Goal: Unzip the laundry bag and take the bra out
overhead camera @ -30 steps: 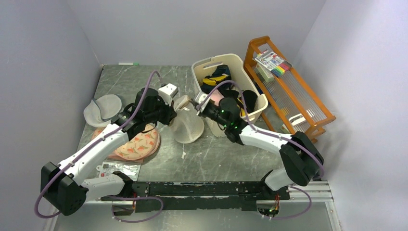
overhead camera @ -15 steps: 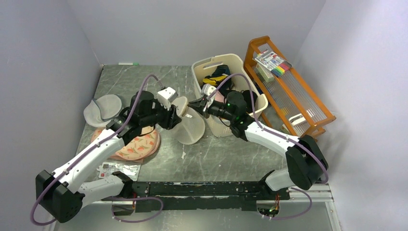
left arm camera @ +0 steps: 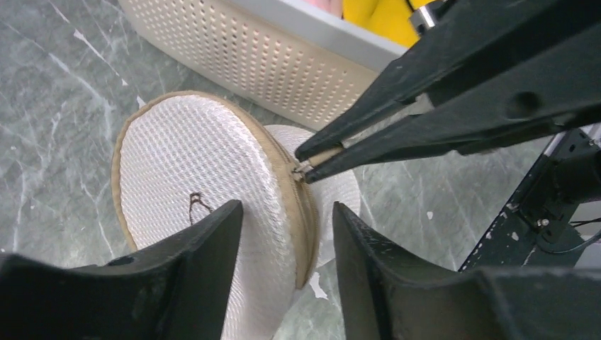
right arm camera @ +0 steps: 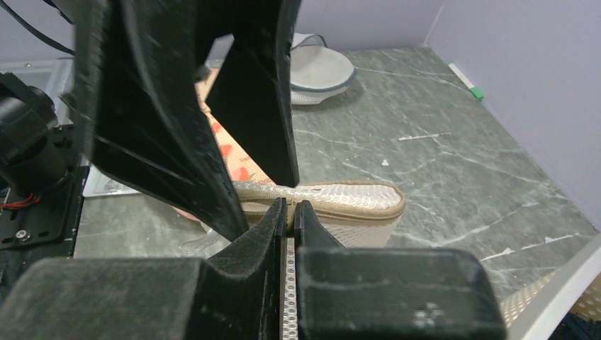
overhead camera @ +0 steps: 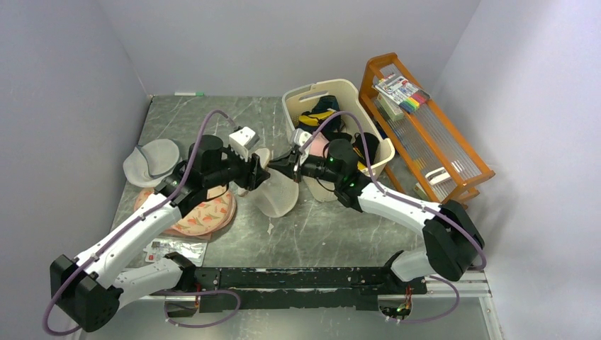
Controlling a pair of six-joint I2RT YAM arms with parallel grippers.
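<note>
The laundry bag (overhead camera: 278, 193) is a cream-white mesh dome with a tan zip rim, held up above the table in front of the basket. My left gripper (overhead camera: 255, 173) is open, its jaws either side of the bag's rim (left arm camera: 287, 241) without pinching it. A small black logo (left arm camera: 197, 205) shows on the mesh. My right gripper (overhead camera: 276, 168) is shut on the zip pull (left arm camera: 305, 170) at the top of the rim, and in the right wrist view its tips (right arm camera: 290, 207) meet at the bag (right arm camera: 340, 202). The bra is hidden.
A cream perforated basket (overhead camera: 333, 83) of clothes stands right behind the bag. A pink bag with orange-red shapes (overhead camera: 202, 212) and a grey round bag (overhead camera: 152, 159) lie to the left. An orange wooden rack (overhead camera: 425, 127) stands at the right, and a flat packet (overhead camera: 173, 248) lies near the front edge.
My left gripper has opened and let go of the bag's rim. My right gripper has moved left, still pinching the zip pull.
</note>
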